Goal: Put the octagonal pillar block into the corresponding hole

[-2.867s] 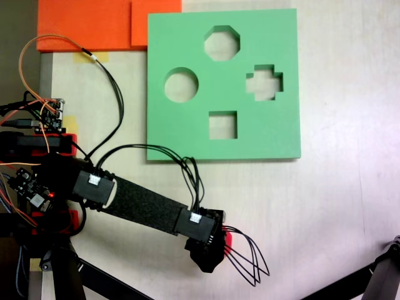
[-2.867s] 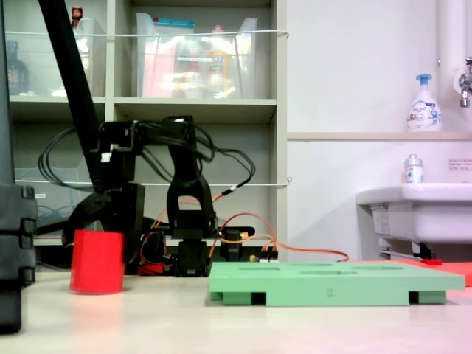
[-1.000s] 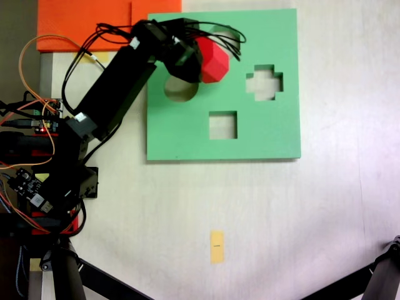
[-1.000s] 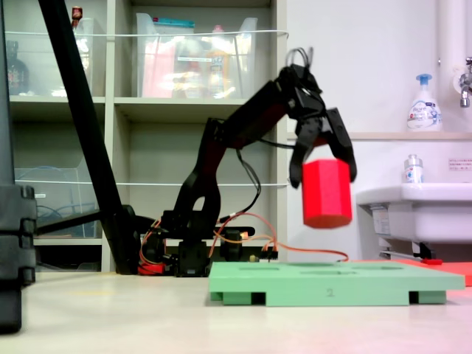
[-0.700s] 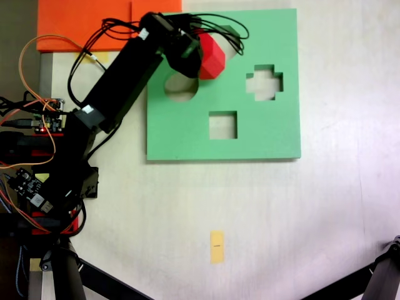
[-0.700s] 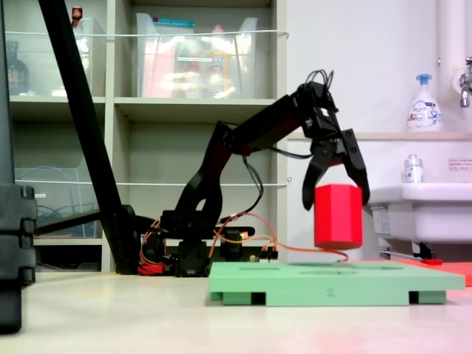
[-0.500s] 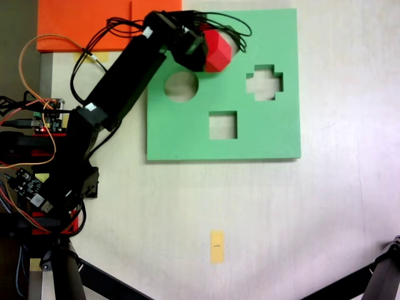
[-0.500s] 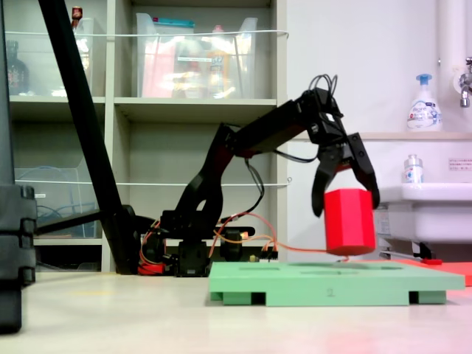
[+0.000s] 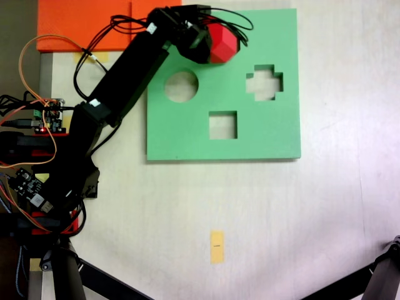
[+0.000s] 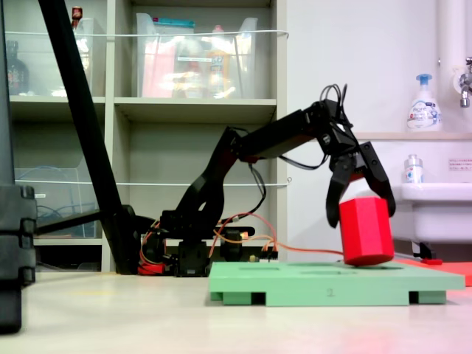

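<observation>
The red octagonal pillar block (image 9: pixel 223 44) (image 10: pixel 365 228) hangs slightly tilted just above the green foam board (image 9: pixel 262 125) (image 10: pixel 332 284). My gripper (image 9: pixel 209 40) (image 10: pixel 361 210) is shut on its upper part, with a black finger (image 10: pixel 335 199) on either side. Seen from above, the block covers the eight-sided corresponding hole at the board's top middle, so the hole is hidden. From the side, the block's bottom edge sits at about the board's top surface; whether it touches I cannot tell.
The board also has a round cutout (image 9: pixel 181 85), a cross cutout (image 9: pixel 264 82) and a square cutout (image 9: pixel 223 125). Orange foam sheets (image 9: pixel 94 25) lie at the top left. The arm's base and wiring (image 9: pixel 44 181) fill the left side. A yellow tape mark (image 9: pixel 216 246) is on the table.
The arm has stretched further out over the board and lowered. The block went from well above the board to just at its surface, over the eight-sided cutout.
</observation>
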Robot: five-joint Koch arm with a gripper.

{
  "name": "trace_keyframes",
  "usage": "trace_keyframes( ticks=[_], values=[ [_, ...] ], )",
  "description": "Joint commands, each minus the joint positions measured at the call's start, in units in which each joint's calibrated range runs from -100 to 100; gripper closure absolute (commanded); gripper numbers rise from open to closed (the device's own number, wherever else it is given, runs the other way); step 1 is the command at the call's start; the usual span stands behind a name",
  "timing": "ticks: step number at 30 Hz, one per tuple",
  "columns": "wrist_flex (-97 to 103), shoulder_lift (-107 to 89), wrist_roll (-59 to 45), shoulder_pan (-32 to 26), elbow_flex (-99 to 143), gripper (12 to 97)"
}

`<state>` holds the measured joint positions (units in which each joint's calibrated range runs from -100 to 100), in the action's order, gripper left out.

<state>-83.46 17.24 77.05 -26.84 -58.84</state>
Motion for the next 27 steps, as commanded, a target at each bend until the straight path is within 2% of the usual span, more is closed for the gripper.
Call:
trace_keyframes(
  ticks=[1, 24, 27],
  values=[
    [4.9, -0.6, 0.5, -0.6, -4.9, 81.3],
    [11.1, 11.8, 0.5, -0.3, -5.2, 79.9],
    [15.1, 13.3, 0.5, 0.0, -5.2, 56.8]
  ],
)
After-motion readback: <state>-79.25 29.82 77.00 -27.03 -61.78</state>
